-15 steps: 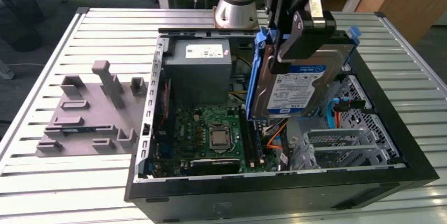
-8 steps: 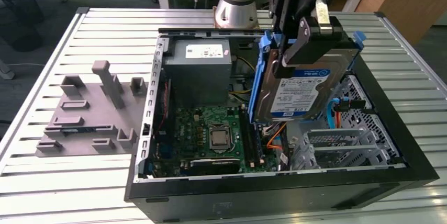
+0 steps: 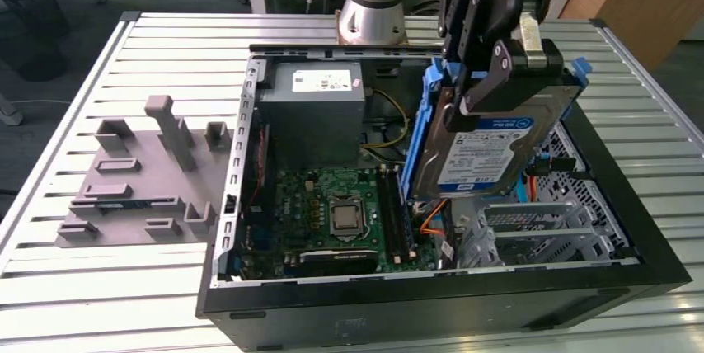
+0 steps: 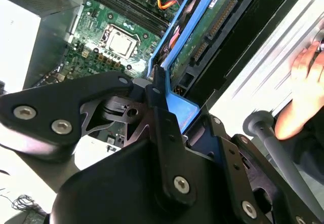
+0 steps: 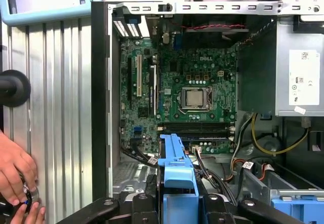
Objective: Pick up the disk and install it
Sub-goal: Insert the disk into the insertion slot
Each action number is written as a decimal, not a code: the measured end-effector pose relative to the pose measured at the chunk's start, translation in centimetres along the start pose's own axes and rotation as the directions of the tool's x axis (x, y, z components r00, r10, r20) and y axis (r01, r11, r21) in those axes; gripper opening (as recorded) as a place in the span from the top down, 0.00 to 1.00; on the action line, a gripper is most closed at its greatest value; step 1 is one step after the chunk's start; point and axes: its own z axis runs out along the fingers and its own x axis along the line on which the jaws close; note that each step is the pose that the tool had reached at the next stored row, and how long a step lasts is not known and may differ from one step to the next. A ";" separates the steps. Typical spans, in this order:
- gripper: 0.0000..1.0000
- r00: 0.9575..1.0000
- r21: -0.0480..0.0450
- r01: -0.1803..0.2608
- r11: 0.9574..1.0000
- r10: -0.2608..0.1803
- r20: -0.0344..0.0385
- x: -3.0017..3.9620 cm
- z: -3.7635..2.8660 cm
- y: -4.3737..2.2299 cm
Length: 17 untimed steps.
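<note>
The gripper (image 3: 497, 81) is clamped on the disk (image 3: 490, 151) by its blue bracket. The disk hangs just below the fingers, on edge and tilted, above the drive-cage side of the open computer case (image 3: 440, 308). The motherboard (image 3: 330, 204) lies toward the exterior view's left. A person's hand (image 5: 15, 176) is over the slatted table (image 3: 132, 287), outside the case.

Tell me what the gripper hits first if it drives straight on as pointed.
Probably the orange cables beside the metal drive cage: the gripper, shut on the disk, points down into the open case, disk edge leading. Depth is unclear.
</note>
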 end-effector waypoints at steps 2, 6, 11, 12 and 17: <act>0.64 1.000 0.000 0.000 1.000 0.000 0.000 0.35 0.08 -0.05; 0.64 1.000 0.000 0.000 1.000 0.000 0.000 0.49 0.22 -0.56; 0.64 1.000 -0.001 0.000 1.000 0.000 0.000 0.53 0.39 -1.64; 0.64 1.000 -0.001 0.000 1.000 0.000 0.000 0.53 0.39 -1.66; 0.64 1.000 -0.001 0.000 1.000 0.000 0.000 0.52 0.40 -1.68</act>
